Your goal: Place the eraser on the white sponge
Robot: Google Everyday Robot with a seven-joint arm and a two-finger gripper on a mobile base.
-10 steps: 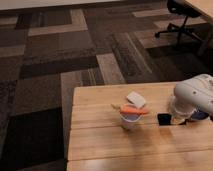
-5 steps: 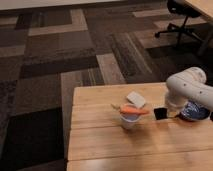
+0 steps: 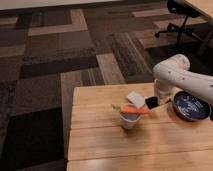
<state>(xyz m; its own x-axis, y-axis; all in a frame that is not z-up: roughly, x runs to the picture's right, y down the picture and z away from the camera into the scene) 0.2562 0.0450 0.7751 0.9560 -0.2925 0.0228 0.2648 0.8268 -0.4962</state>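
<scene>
The hand [image 3: 156,101] hangs well above the wooden worktop [image 3: 100,145], gripping the black eraser [image 3: 151,103]. The white sponge [image 3: 135,98] lies flat below it, toward the worktop's far-left side.

Gripper [image 3: 154,101] is well above the far right part of the wooden table [image 3: 100,145], under the white arm [image 3: 182,77]. The eraser [image 3: 151,103] is at its tip, just right of the white sponge [image 3: 135,98]; can't tell if the 2 touch. White cup [image 3: 130,119] stands nearer, just in front of the sponge, with an orange piece [image 3: 134,110] across its rim. Dark blue bowl [image 3: 190,105] is right of the gripper. Office chair [image 3: 181,20] on patterned carpet [image 3: 60,50] beyond.
</scene>
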